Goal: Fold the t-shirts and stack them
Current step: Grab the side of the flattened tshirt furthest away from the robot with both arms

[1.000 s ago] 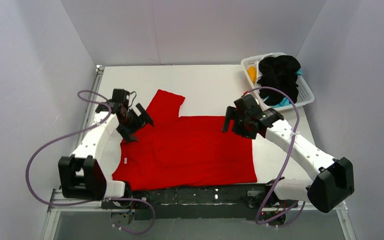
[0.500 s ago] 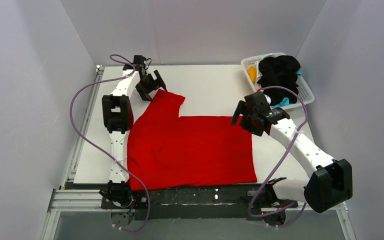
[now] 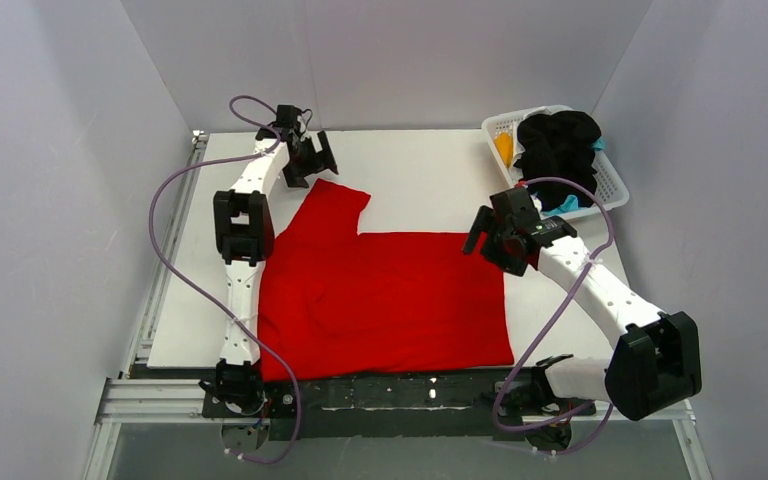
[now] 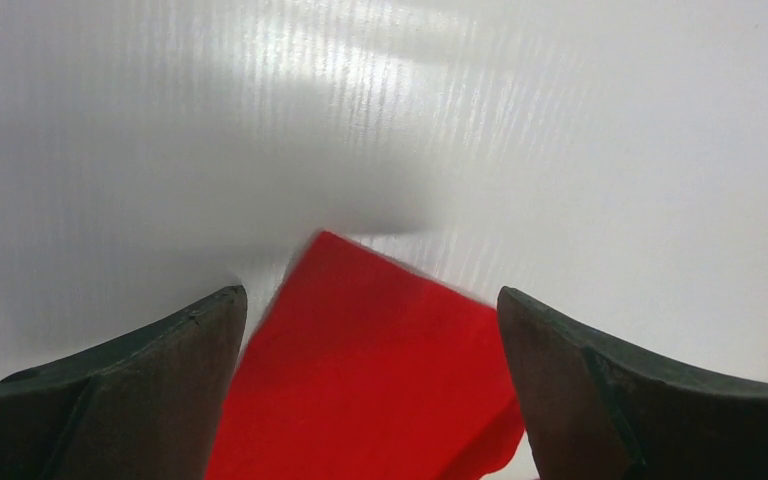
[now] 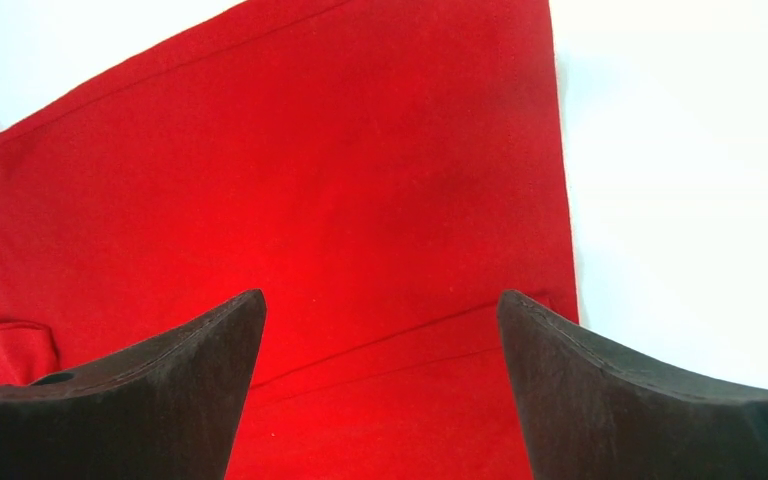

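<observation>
Left arm [image 3: 245, 215] extended farther back, red t-shirt [image 3: 390, 290] spread flat

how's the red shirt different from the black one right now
The red t-shirt lies spread mostly flat on the table; the black t-shirt is bunched in the basket. The red t-shirt lies alone; the black t-shirt is heaped beside orange-yellow cloth. Both are plain, solid-coloured cloth.

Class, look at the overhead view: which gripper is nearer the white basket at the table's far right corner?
Right. The right gripper hovers over the far right corner of the red t-shirt, just short of the basket; the left gripper is far off to the left, above its sleeve.
</observation>
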Controlling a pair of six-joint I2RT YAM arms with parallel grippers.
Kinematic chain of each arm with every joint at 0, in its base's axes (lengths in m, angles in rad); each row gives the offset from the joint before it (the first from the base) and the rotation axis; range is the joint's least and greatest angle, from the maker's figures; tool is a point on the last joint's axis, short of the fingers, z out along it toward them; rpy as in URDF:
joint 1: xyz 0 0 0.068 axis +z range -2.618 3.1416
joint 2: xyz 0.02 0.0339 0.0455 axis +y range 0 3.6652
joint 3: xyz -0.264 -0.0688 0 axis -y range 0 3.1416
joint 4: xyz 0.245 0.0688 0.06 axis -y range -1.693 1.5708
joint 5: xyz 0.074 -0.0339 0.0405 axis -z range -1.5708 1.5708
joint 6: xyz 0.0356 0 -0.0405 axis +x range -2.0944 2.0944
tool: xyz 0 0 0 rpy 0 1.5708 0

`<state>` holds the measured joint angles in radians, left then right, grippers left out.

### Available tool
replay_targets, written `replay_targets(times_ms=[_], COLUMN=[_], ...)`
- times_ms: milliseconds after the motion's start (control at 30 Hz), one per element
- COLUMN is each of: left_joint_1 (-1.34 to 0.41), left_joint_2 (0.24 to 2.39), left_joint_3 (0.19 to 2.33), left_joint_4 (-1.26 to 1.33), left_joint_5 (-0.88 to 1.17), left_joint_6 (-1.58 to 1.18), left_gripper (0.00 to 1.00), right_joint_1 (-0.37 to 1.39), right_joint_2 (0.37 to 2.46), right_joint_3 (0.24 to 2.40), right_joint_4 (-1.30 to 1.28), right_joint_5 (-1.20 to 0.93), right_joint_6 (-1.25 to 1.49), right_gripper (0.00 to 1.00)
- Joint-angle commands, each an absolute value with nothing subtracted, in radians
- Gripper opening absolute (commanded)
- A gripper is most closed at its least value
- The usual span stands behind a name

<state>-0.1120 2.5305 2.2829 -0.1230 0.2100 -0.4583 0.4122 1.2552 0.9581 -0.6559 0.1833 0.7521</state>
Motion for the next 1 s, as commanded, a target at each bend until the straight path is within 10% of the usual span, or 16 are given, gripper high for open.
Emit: replay_targets(times_ms=[0,967], left_joint_1=[-0.154,-0.229], left_joint_2=[2.611,2.687], left_joint_3=[2.333,2.456], left_joint_4=[-0.365,-0.586], left_joint_5=[0.183,-0.047], left_joint_6=[-0.376,-0.179], left_gripper=[0.98,0.13], right_joint_1=[0.407,0.401], right_joint_2=[1.287,1.323], right_joint_3=[0.978,0.982], right_joint_4=[-0.637,-0.634], right_joint_5=[0.160,0.181], right_joint_6=[0.736,0.719], right_gripper=[0.94,0.91])
